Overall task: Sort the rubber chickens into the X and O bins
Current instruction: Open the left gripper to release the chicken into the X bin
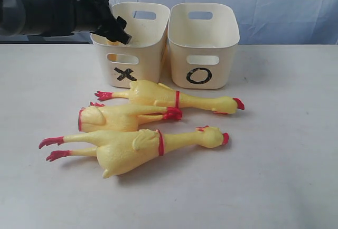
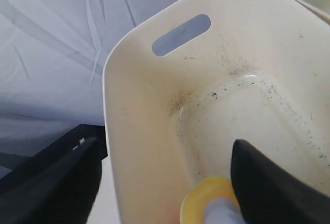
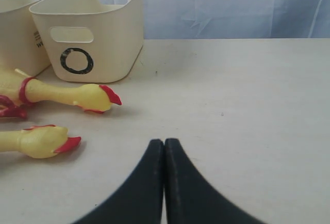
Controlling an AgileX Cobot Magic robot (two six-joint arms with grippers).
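yellow shape (image 2: pixel 197 203) in X bin (image 2: pixel 134 146) blurred, cut off at edge

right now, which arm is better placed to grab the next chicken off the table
Probably right: the right hand sits over the table, shut, near a chicken's head. The left hand hangs open above the X bin.

Left pincer (image 2: pixel 167 146) hangs with jaws spread; right pincer (image 3: pixel 164 154) is pressed closed.

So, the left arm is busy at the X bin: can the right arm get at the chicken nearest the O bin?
Probably yes: only bare table lies between the shut right gripper and that chicken, though its jaws must open first.
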